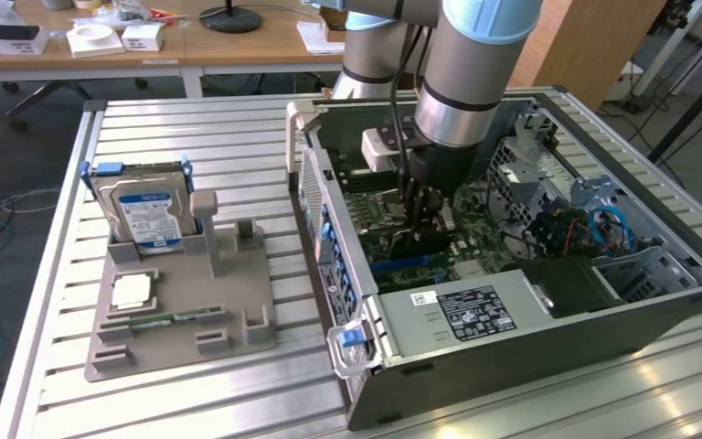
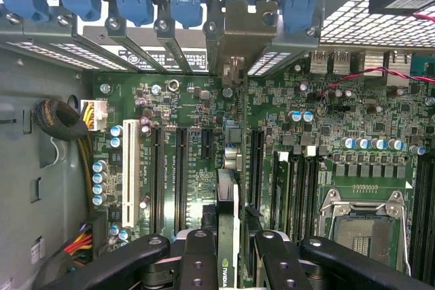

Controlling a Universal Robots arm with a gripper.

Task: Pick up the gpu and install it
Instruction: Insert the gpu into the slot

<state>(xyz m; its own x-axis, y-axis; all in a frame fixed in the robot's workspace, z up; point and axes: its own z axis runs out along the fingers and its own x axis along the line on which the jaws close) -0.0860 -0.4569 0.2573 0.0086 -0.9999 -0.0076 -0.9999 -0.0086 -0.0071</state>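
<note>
NVIDIA printed on the gpu (image 2: 228, 239)

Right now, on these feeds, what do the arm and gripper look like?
The arm is a silver-grey tube with light blue joint caps; a black cable runs alongside it. The gripper is black, with rounded linkage bars dotted with screw heads.

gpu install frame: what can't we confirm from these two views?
- Wrist view: the gpu is edge-on and hides the board right under it, so seating is unreadable.
- Wrist view: the card's near end runs off the frame edge between the jaws.
- Exterior view: the card's contact edge is hidden by the jaws and the card itself.
</note>
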